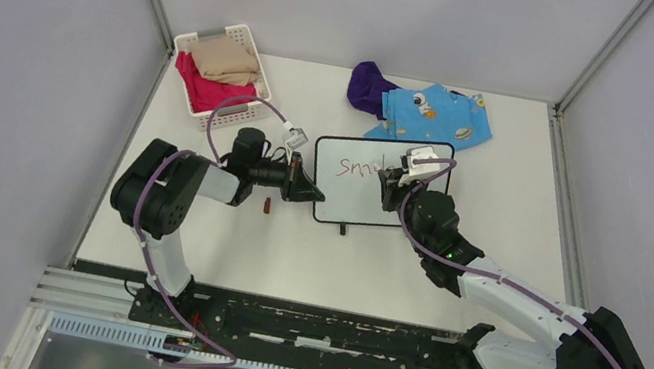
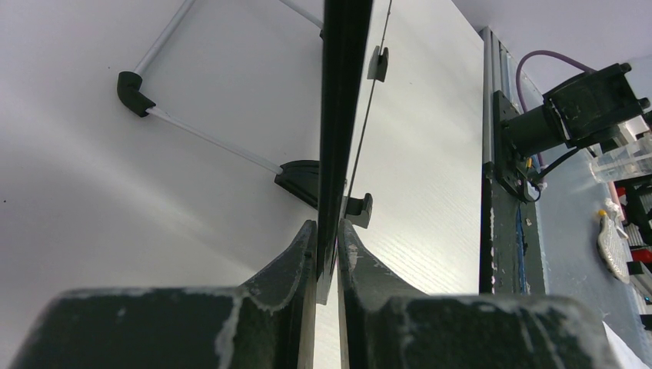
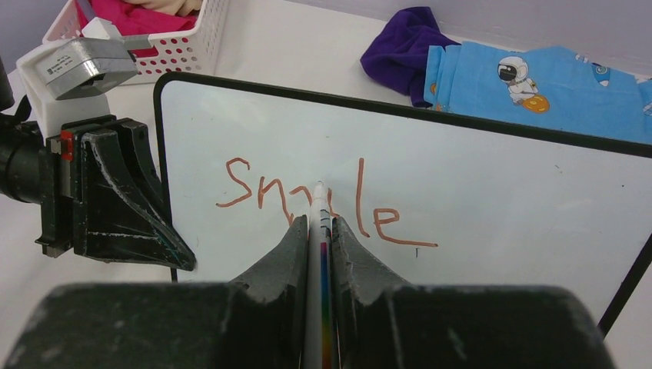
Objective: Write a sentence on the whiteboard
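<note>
White table [image 1: 220, 247], left tool [image 2: 327, 234] clamping whiteboard [image 1: 360, 206] left edge; right tool [image 3: 320, 231] gripping marker [image 3: 317, 206] at sentence [image 3: 359, 196]

Whiteboard [image 3: 500, 192]: white face, thin black frame. Writing [image 3: 238, 184]: reddish-brown. Marker [image 3: 317, 201] in the black right gripper [image 3: 319, 224]: white, rainbow stripe. Beyond the gripper, left: white perforated basket [image 3: 188, 42], magenta cloth [image 1: 203, 87], beige cloth [image 1: 226, 57]. Beyond, right: purple cloth [image 3: 404, 42]; sky-blue cloth [image 3: 569, 96], astronaut print.

The whiteboard [image 3: 500, 177] bears one handwritten reddish-brown word [image 3: 360, 196], "smile".
</note>
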Controlling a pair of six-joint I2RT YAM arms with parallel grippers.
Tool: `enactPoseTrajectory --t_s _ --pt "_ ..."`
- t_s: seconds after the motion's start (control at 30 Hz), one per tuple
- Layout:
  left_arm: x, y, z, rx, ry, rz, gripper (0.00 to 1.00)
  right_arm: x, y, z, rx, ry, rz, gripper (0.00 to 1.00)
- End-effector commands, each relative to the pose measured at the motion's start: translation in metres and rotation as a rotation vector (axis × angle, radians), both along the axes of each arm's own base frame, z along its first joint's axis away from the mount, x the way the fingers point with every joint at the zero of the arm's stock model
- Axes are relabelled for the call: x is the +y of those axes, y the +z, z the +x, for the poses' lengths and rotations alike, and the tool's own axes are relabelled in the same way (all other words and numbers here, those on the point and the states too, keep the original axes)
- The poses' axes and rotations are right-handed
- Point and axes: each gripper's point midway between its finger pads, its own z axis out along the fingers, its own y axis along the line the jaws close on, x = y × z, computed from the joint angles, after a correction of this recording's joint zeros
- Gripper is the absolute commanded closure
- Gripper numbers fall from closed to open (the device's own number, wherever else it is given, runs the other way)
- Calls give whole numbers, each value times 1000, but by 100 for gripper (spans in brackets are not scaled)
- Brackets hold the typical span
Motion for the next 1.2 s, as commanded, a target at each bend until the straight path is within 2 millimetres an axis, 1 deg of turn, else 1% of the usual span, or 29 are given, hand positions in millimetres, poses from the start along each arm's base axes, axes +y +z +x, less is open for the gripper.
enactPoseTrajectory --t_s 0.0,0.37,0.63,1.0,1.17 --pt "4 -9 11 -31 55 60 98 4 35 8 -73 -26 87 100" --pt "4 -9 11 -32 54 61 98 3 38 13 -82 -47 89 100" --pt "4 -10 11 -32 54 62 98 1 31 18 -69 -63 74 100" --pt "4 -10 11 -30 55 62 98 -7 15 19 -36 -88 46 100" --pt "4 -10 11 -29 54 62 98 -9 16 16 -38 -81 50 100"
